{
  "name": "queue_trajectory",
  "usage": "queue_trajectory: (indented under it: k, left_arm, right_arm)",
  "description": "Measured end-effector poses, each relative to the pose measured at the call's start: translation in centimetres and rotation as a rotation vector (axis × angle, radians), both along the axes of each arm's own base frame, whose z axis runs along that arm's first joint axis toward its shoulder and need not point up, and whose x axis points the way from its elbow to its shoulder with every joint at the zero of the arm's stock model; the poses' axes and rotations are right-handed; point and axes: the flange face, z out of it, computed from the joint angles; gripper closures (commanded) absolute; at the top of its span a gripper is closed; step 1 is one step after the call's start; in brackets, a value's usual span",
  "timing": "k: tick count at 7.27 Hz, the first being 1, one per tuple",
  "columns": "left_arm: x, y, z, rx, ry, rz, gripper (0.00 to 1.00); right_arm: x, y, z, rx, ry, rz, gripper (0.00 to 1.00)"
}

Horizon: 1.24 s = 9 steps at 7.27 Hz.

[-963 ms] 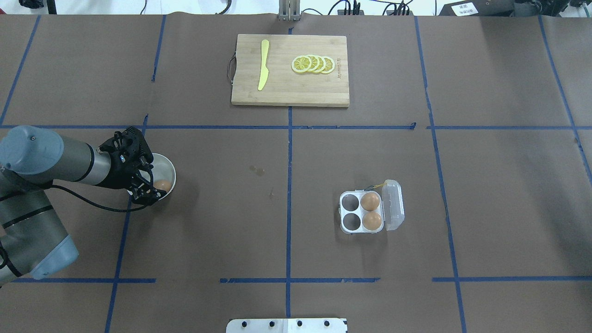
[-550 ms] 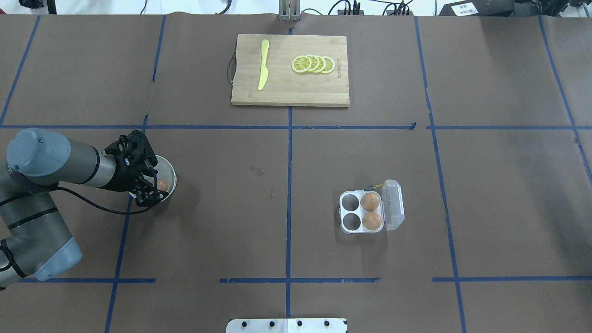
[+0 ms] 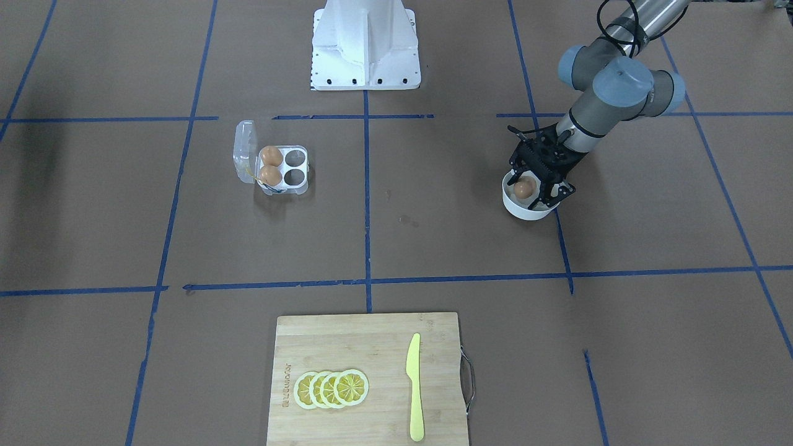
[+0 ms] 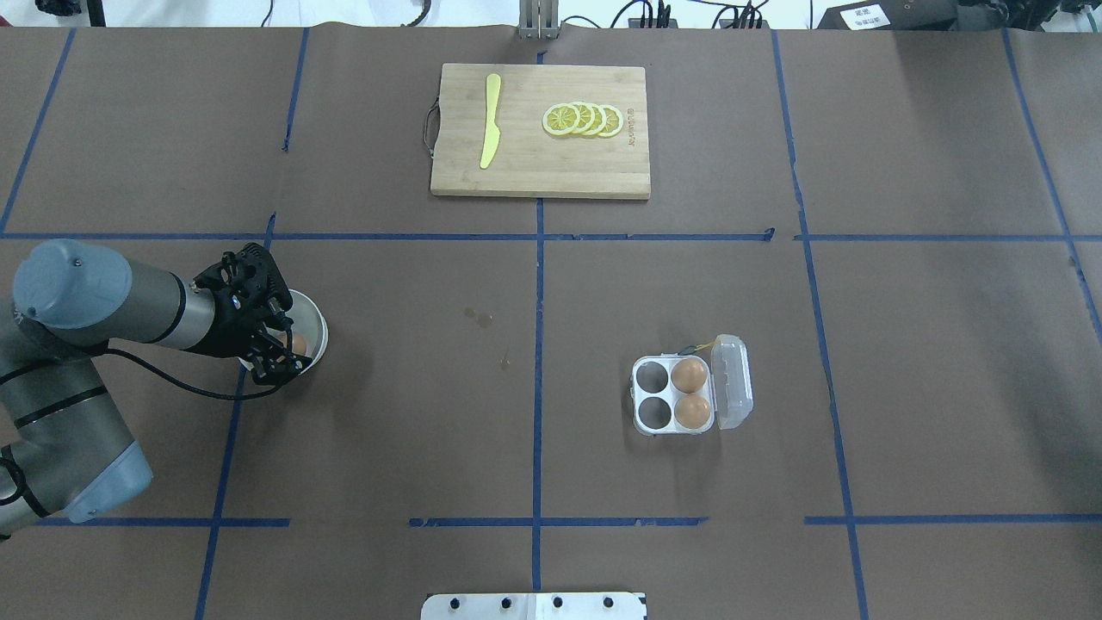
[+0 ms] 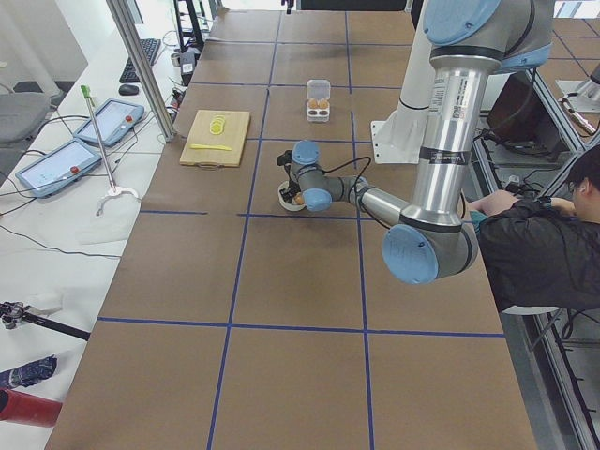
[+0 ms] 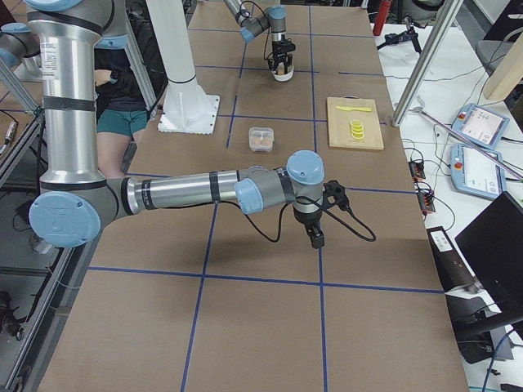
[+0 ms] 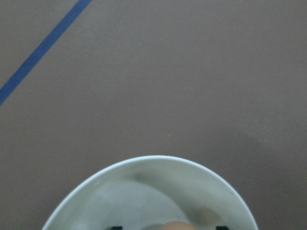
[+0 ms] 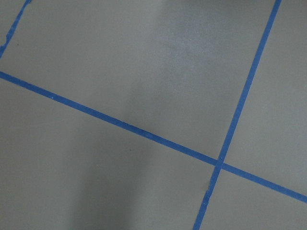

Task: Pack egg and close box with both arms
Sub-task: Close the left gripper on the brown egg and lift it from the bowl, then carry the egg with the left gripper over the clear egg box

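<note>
The step in hand is picking the third egg [image 3: 524,189] out of the white bowl [image 3: 526,212] at the robot's left. The left fingers [image 3: 550,193] reach down into the bowl and stand spread on either side of the egg, apparently not yet pressing on it. Next they need to squeeze gently and lift straight up clear of the rim. Then comes a long carry across the table [image 4: 430,413] to the open box [image 4: 653,412]. The right fingers [image 6: 317,239] hang over bare table, and they are spread wide. By count there are three eggs: one in the bowl and two in the box's cells nearest the lid. Two of the four cells are empty. There is also one cutting board [image 4: 534,172], one yellow knife [image 4: 491,120] and four lemon slices [image 4: 584,119].
</note>
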Motion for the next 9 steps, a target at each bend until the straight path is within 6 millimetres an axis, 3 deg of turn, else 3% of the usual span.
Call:
queue_trajectory:
  k: [2, 4, 6, 8, 9]
  left_arm:
    - [-0.1, 0.0, 0.1, -0.004, -0.003, 0.0, 0.67]
    - [-0.5, -0.3, -0.2, -0.003, 0.001, -0.009, 0.7]
    - [-3.0, -2.3, -1.0, -0.002, 0.026, -0.05, 0.73]
    - [-6.3, -5.0, -3.3, 0.004, 0.108, -0.127, 0.71]
    - [-7.0, -5.3, -4.5, 0.01, 0.172, -0.155, 0.72]
  right_arm:
    - [0.0, 0.0, -0.1, 0.002, -0.001, 0.0, 0.0]
    - [0.0, -0.1, -0.3, 0.004, -0.001, 0.001, 0.0]
    - [0.0, -0.1, -0.4, 0.006, -0.001, 0.001, 0.0]
    - [0.0, -0.1, -0.4, 0.007, -0.001, 0.001, 0.0]
    - [0.0, -0.1, -0.4, 0.007, -0.001, 0.001, 0.0]
